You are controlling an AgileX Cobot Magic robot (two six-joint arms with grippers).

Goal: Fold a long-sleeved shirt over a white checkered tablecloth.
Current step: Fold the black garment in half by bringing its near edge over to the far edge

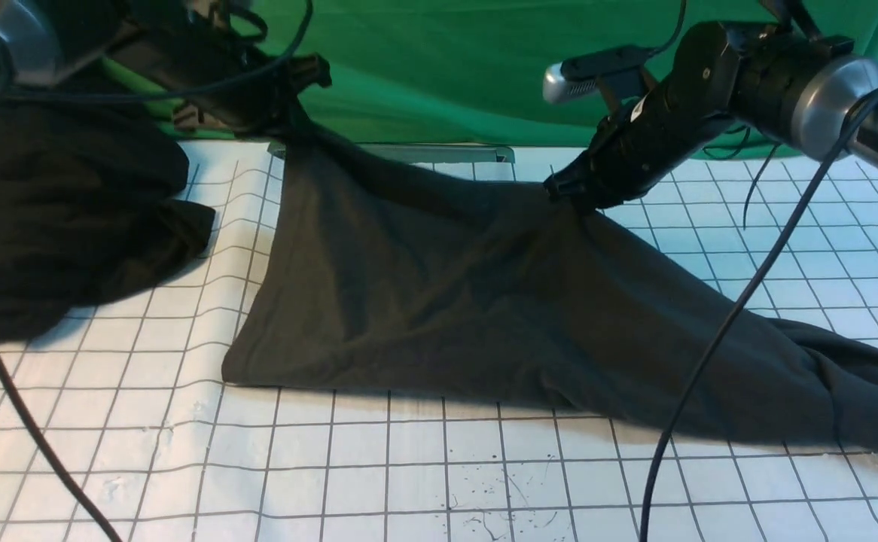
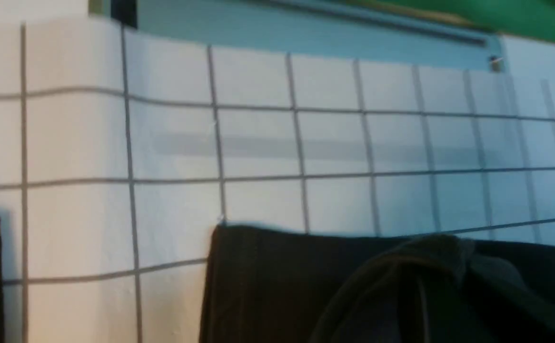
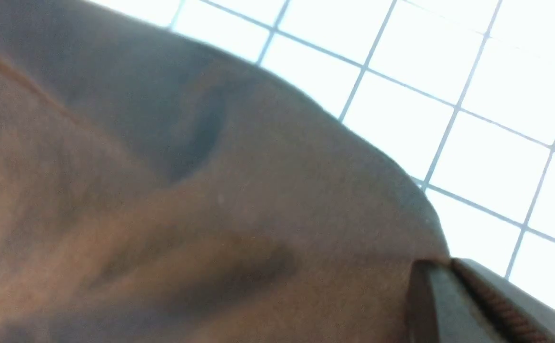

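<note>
- Surroundings: a black heap of cloth lies at the left of the worktop, apart from the shirt. A green backdrop hangs behind, and a metal strip runs along the far edge.
- Obstructions: a thin black cable from the right arm hangs across the front view, in front of the right part of the shirt. A second cable trails over the left foreground.
- Tablecloth: white, ruled with thin dark lines into small squares, slightly rippled, with a few dark specks in the near middle.
- Shirt: dark charcoal, matte, soft knit. It lies on the tablecloth at the centre and right of the worktop. The near edge is flat, the far edge is drawn up into two peaks, and the right end is bunched into folds.
- Left hand: clenched on the far-left peak of the shirt, which is raised clear of the tablecloth. The left wrist view shows dark fabric over the grid.
- Right hand: clenched on the lower, far-centre peak. In the right wrist view a ribbed finger presses against the fabric, with the grid behind it.
</note>
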